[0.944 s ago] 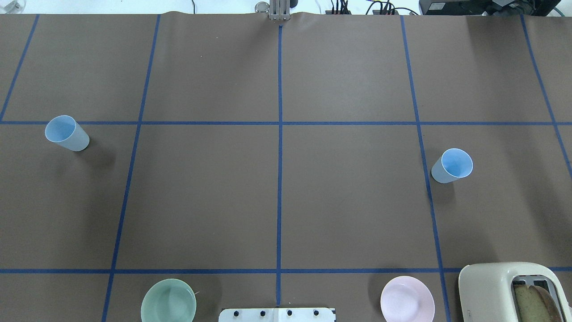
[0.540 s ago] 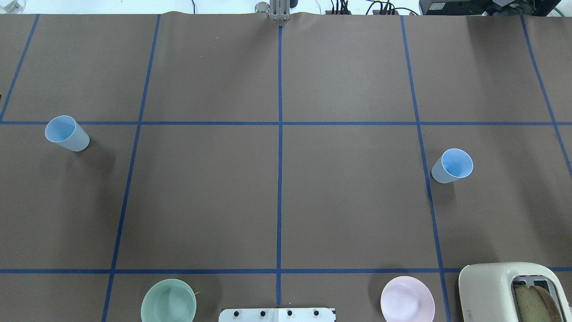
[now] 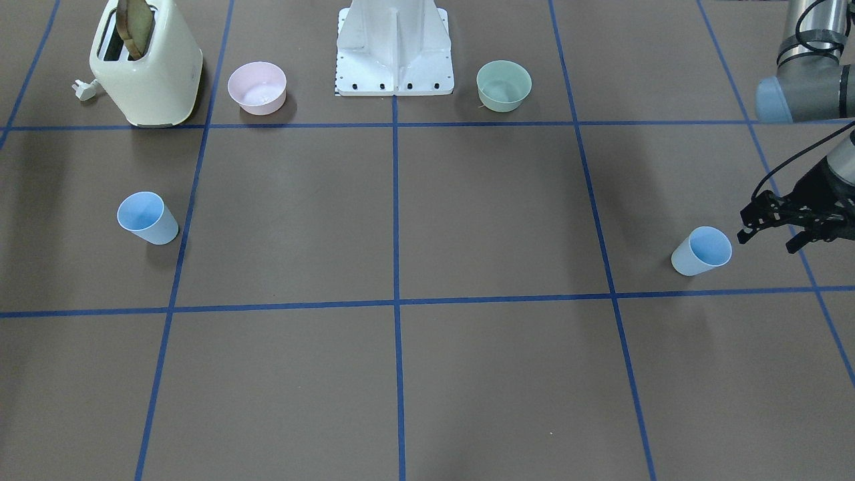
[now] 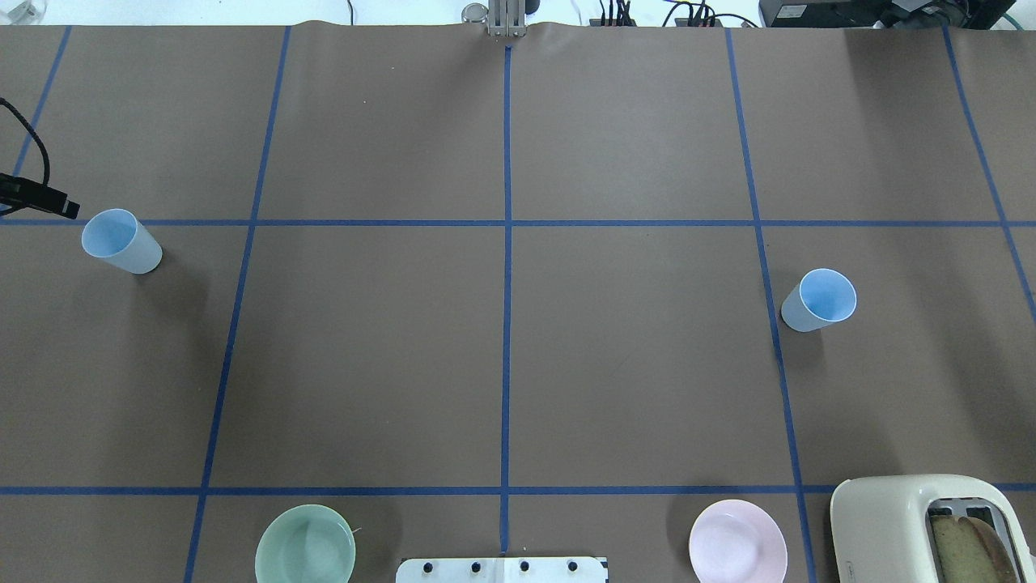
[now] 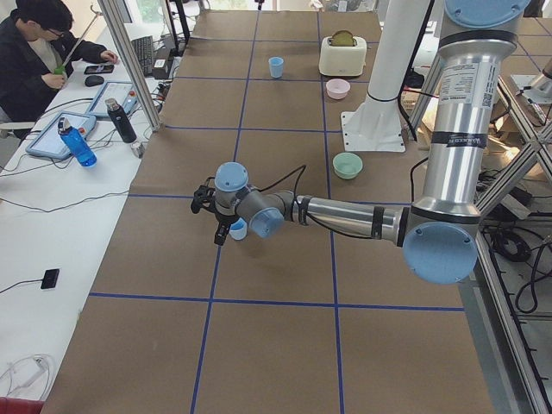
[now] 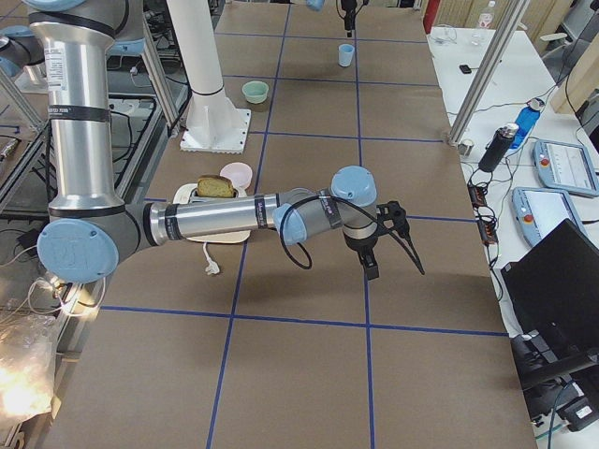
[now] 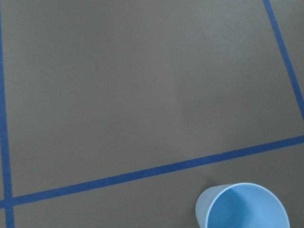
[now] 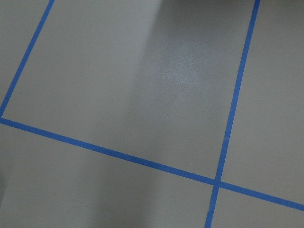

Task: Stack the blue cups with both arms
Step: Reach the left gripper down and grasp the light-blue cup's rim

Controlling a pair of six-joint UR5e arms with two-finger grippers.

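The near right arm (image 6: 225,217) reaches from its base at the left edge, low across the brown surface (image 6: 299,374). Its hand (image 6: 393,262) points down above a blue grid line; the jaw state cannot be judged here. Behind the arm sits a cream toaster (image 6: 184,194) holding bread (image 6: 215,185), just beside a pink bowl (image 6: 239,171). Farther along stand the white pedestal (image 6: 213,112), a green bowl (image 6: 255,91) and one blue cup (image 6: 346,54) — upright, near the far end.

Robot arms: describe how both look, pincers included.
The left arm and right arm are silver-grey tubes with round light-blue joint caps and black bands. Each has a small printed label on its upright section. A black cable loops along each forearm to a black two-finger pincer: left pincer, right pincer.
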